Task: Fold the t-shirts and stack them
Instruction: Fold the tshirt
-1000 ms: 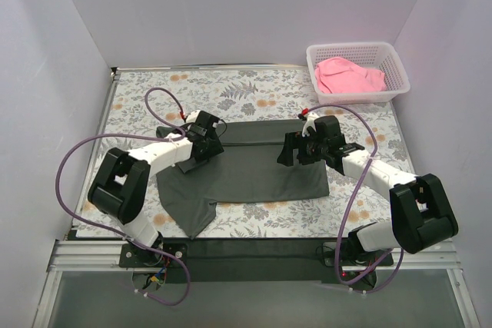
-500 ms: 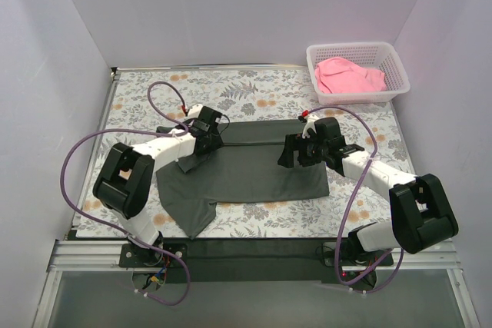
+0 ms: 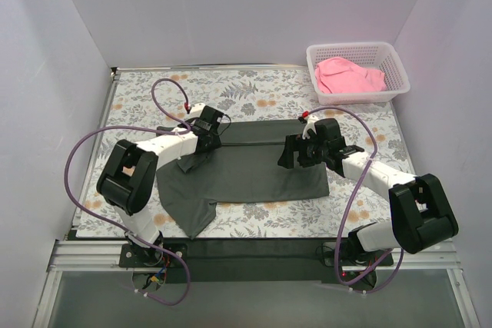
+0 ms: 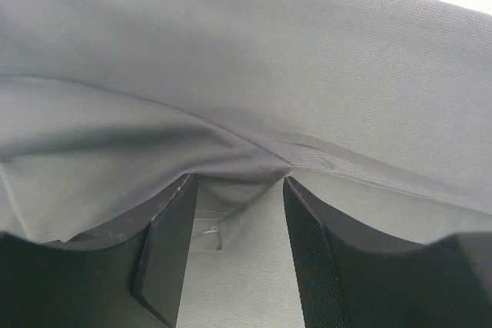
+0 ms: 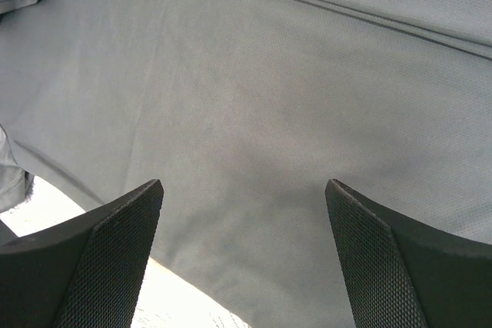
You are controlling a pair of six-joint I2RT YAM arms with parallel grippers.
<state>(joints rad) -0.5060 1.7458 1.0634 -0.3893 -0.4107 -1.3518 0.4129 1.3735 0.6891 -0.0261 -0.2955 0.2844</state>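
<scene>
A dark charcoal t-shirt (image 3: 246,174) lies spread on the floral table, its top strip folded over and one sleeve trailing toward the near-left. My left gripper (image 3: 201,142) sits low on the shirt's upper left part. In the left wrist view its jaws (image 4: 238,180) stand partly open, with a raised fold of the grey cloth (image 4: 307,74) just beyond the fingertips and flat cloth in the gap. My right gripper (image 3: 287,155) hovers over the shirt's right part, open wide above smooth cloth (image 5: 269,74) with nothing between the fingers (image 5: 244,183). The pink t-shirt (image 3: 350,76) lies crumpled in the basket.
The white mesh basket (image 3: 400,67) stands at the far right corner of the table (image 3: 246,86). White walls close in the left, back and right sides. Purple cables loop from both arms. A bright strip of table (image 5: 46,209) shows past the shirt's edge.
The left gripper has slid a little toward the far side along the shirt's upper left part. The right arm has barely moved.
</scene>
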